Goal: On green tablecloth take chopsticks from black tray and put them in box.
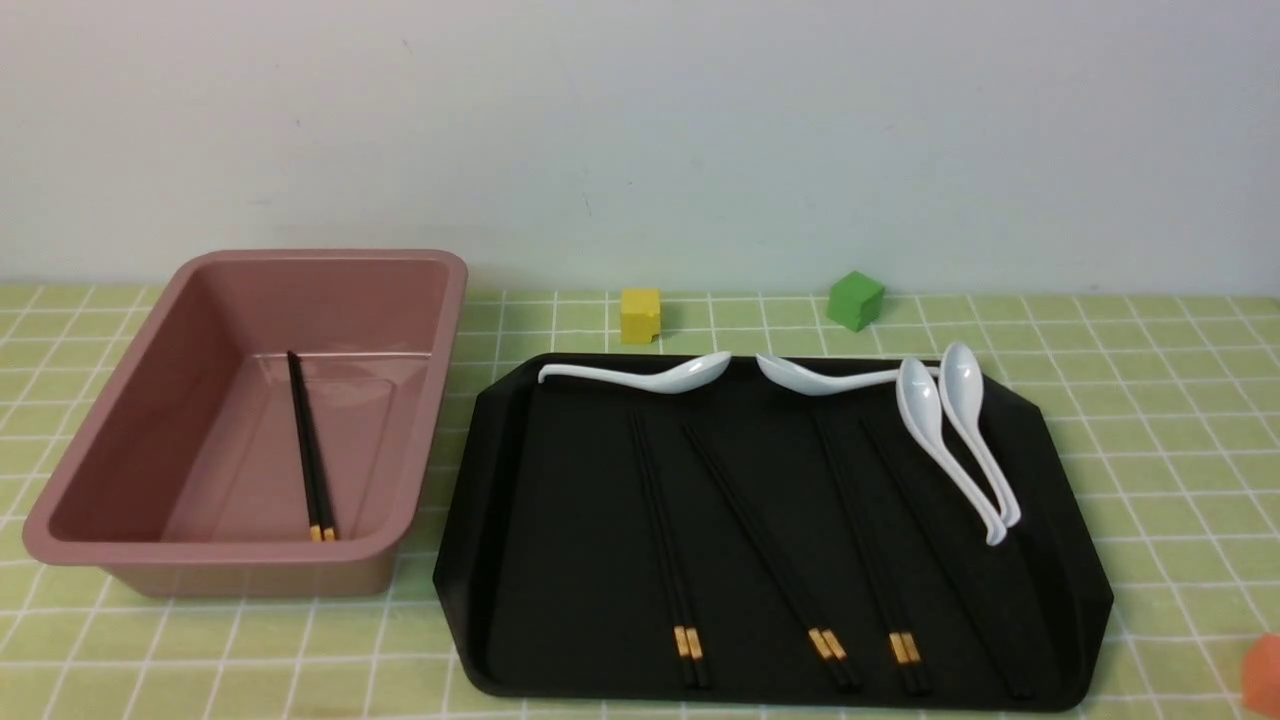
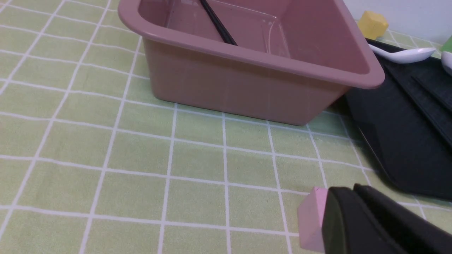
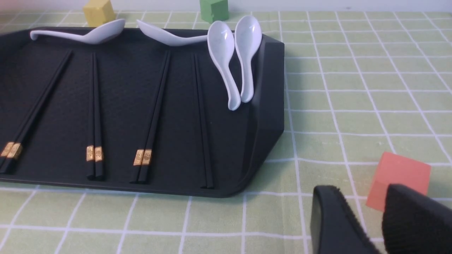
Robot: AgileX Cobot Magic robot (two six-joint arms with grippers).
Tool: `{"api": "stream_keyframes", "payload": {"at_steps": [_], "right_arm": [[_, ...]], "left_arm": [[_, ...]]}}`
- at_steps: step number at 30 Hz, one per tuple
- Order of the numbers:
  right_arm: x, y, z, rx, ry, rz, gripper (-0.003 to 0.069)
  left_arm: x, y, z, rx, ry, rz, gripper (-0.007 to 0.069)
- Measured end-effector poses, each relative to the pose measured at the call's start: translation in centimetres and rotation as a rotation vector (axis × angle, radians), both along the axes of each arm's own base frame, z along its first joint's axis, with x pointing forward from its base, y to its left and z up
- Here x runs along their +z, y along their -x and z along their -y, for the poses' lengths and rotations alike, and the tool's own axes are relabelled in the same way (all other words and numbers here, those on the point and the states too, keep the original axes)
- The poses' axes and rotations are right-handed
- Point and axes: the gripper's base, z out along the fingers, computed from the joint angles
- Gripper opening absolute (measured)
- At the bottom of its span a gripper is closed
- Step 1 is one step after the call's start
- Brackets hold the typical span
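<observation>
One pair of chopsticks [image 1: 311,450] lies in the box [image 1: 120,440], left of the tray [image 1: 500,560]; four pairs [image 1: 775,550] wait there. Left pincer [image 2: 356,204] looks closed and empty, near the box; right pincer [image 3: 367,218] stands open, empty.

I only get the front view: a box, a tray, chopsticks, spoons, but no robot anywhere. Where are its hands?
Observer: Both are nearer than your picture reaches. The left fingers hang over the green tablecloth, on the near side of the box, pressed close together.
Operator: Is anything beside them?
Observer: A small pink block on the cloth, which your view misses entirely.
Operator: And the other hand?
Observer: The right fingers stand apart, holding nothing, next to an orange cube. You see only a sliver of that cube at your bottom right corner.
</observation>
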Motion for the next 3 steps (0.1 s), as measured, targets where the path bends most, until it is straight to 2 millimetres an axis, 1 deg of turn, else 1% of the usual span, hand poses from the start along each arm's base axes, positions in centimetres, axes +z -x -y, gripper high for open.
{"api": "stream_keyframes", "payload": {"at_steps": [3], "right_arm": [[0.0,0.0,0.0,0.0,0.0,0.0,0.024]], "left_arm": [[0.0,0.0,0.0,0.0,0.0,0.0,0.0039]]}}
